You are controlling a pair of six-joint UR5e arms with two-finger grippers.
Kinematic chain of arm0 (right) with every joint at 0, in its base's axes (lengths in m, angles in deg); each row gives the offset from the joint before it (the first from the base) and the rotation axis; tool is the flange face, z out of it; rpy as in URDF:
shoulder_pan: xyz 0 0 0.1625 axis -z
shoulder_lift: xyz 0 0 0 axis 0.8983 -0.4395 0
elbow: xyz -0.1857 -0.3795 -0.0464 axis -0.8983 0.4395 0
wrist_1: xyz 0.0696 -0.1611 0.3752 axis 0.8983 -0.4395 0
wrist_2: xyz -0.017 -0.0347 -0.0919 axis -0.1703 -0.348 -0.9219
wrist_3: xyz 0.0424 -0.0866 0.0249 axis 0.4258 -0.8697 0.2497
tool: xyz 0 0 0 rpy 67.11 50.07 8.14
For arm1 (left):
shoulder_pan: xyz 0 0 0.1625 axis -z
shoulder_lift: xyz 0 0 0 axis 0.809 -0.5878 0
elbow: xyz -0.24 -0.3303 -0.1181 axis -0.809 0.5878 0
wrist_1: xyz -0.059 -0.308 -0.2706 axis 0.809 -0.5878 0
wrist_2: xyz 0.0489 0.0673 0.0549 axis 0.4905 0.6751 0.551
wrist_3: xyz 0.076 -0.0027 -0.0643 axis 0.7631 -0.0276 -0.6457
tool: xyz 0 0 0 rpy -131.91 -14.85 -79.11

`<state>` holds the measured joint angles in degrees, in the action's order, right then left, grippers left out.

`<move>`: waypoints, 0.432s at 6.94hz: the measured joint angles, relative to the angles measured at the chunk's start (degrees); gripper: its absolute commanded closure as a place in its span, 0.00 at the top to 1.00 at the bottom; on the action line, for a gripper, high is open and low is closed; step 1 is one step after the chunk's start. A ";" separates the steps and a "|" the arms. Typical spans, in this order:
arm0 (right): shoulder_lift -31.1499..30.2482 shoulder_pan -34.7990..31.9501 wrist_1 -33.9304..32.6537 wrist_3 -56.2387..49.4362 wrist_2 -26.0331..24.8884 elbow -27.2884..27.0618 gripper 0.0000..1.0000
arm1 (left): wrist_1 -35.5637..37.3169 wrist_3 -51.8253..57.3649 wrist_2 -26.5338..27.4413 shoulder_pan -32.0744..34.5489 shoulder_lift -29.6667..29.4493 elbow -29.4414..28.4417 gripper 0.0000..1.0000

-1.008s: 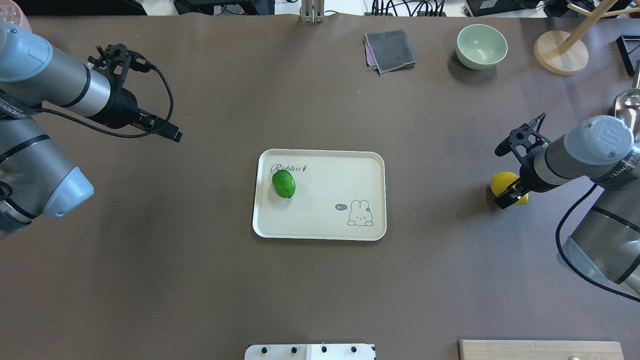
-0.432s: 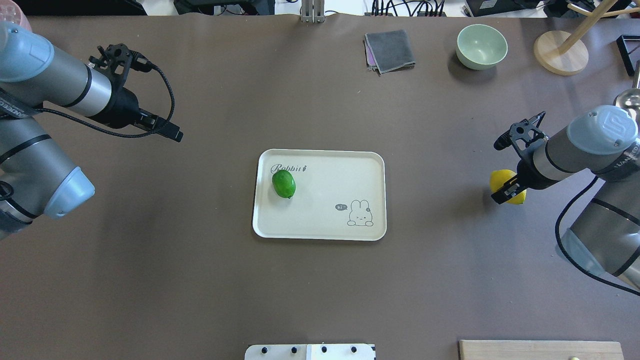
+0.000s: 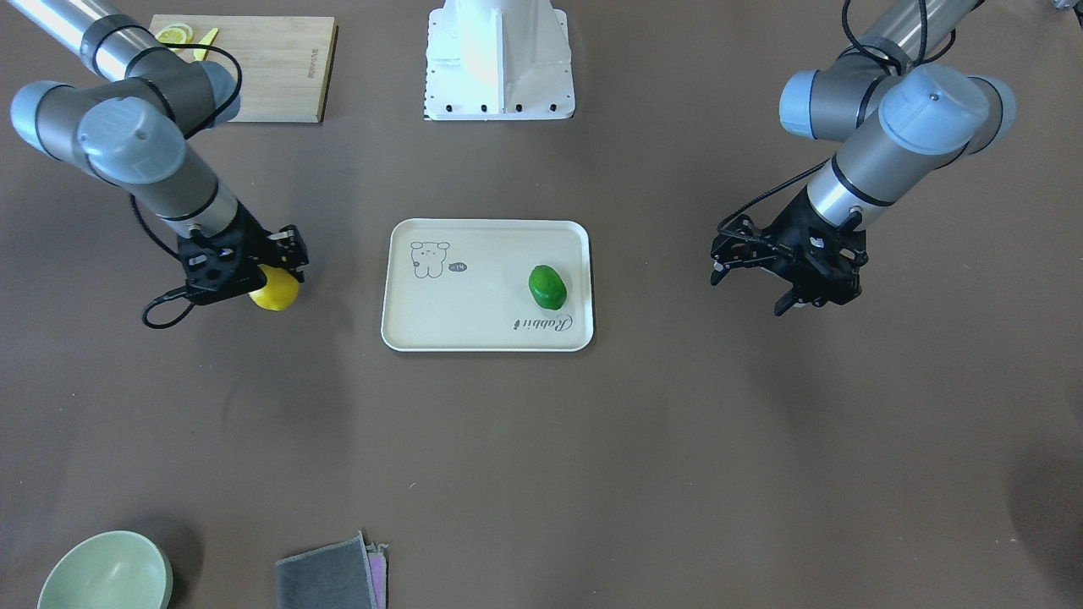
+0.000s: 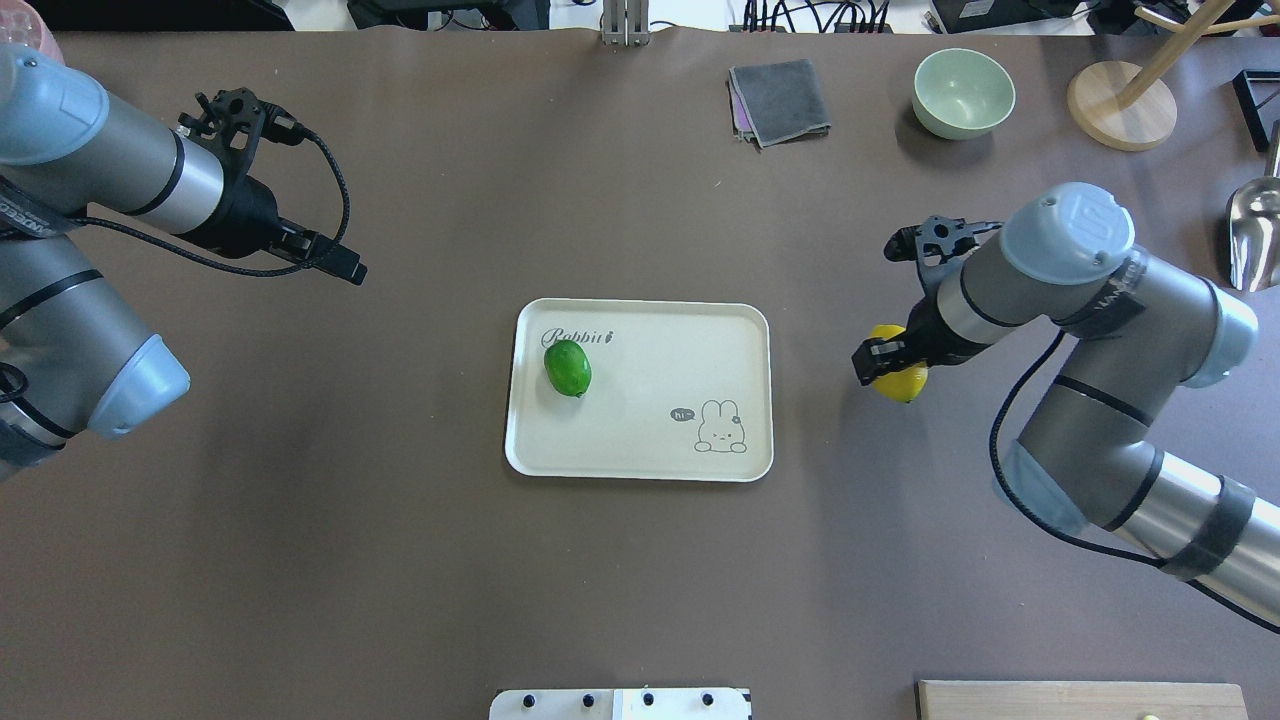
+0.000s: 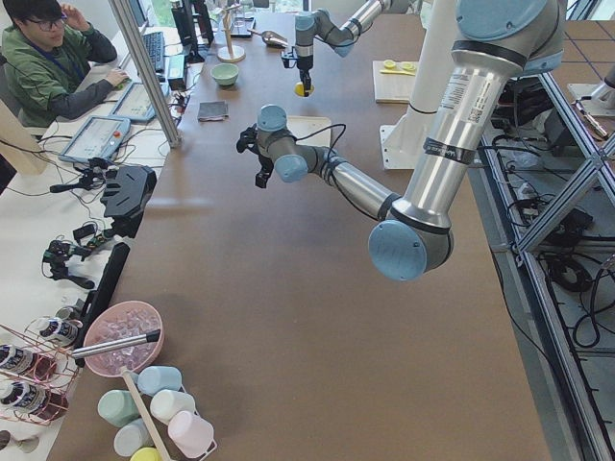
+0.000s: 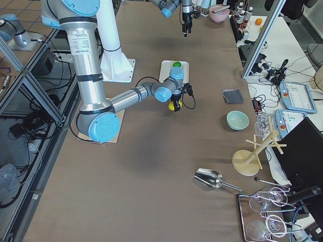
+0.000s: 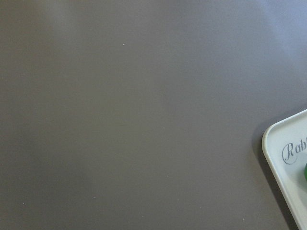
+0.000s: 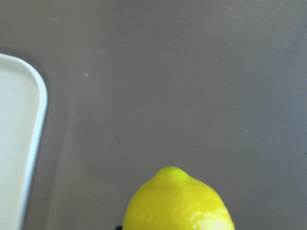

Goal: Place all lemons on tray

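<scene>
The yellow lemon [image 4: 902, 383] hangs in my right gripper [image 4: 880, 362], which is shut on it above the table, just right of the tray. It also shows in the front view [image 3: 276, 293] and fills the bottom of the right wrist view [image 8: 178, 205]. The cream tray [image 4: 650, 350] with the rabbit drawing lies mid-table. The green lemon [image 4: 567, 367] lies on the tray's left part, by the lettering. My left gripper [image 4: 340, 264] is open and empty, raised over bare table well left of the tray; in the front view [image 3: 804, 292] its fingers stand apart.
A green bowl [image 4: 963, 92], a folded grey cloth [image 4: 780, 100] and a wooden stand [image 4: 1120, 105] sit at the far right. A metal scoop [image 4: 1255, 235] lies at the right edge. A wooden cutting board [image 3: 254, 63] with lemon slices [image 3: 173, 34] lies near my base.
My right arm has carried the yellow lemon to the left, from near the table's right side to just beside the tray. The left arm has stayed almost still.
</scene>
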<state>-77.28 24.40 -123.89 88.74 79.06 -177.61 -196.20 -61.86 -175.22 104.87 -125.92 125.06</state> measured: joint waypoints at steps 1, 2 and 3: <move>6.34 2.31 -1.73 8.62 -1.28 2.56 0.00 | -0.06 -0.11 0.00 -0.03 0.00 -0.01 0.98; 13.17 4.54 -2.44 16.06 -3.89 7.14 0.99 | -0.14 -0.18 0.00 -0.05 0.02 -0.01 0.98; 18.42 6.06 -2.66 21.12 -6.47 11.26 1.00 | -0.20 -0.21 0.00 -0.06 0.03 -0.01 0.98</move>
<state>-58.86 30.47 -126.55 109.85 72.58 -166.35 -196.40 -62.07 -175.23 104.80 -125.88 125.05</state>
